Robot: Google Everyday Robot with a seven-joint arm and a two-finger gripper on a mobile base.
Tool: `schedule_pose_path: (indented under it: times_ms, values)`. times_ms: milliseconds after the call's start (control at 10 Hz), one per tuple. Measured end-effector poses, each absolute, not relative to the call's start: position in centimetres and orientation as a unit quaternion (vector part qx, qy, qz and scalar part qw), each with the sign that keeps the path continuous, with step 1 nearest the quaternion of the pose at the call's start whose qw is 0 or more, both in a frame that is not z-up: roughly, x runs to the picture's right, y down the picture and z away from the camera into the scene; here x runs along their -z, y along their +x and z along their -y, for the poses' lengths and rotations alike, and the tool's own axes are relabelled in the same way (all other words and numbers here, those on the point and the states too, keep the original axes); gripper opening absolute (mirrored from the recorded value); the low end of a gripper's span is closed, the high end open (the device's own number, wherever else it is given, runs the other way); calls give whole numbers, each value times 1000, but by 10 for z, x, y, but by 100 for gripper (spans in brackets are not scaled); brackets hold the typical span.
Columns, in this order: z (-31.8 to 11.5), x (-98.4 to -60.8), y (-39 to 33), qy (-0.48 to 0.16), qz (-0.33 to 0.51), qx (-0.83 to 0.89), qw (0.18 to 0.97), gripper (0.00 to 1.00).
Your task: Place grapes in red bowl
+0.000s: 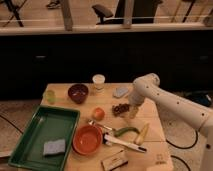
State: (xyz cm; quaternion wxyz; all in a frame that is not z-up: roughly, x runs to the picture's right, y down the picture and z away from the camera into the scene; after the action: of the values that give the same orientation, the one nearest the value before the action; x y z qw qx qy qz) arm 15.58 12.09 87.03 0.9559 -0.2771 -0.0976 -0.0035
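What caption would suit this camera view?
Gripper hangs beside the grapes on the table; red bowl sits nearer the camera.

Green tray [44,125], near left, holding a blue sponge [54,147]. White cup [99,81] at far edge; orange fruit [98,113] at centre. Green vegetable [125,131], near right, beside a yellow item [143,133].

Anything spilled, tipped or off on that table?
Nothing stands out. The grapes lie bunched on the table beside the gripper; the white cup stands upright; the blue sponge lies flat in the green tray. No spill visible.
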Motion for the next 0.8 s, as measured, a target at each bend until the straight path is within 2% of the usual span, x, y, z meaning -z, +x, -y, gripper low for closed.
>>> schedule_pose_path:
  times_ms: [800]
  values:
    - [-137,-880,152,-301,98,3,949,80]
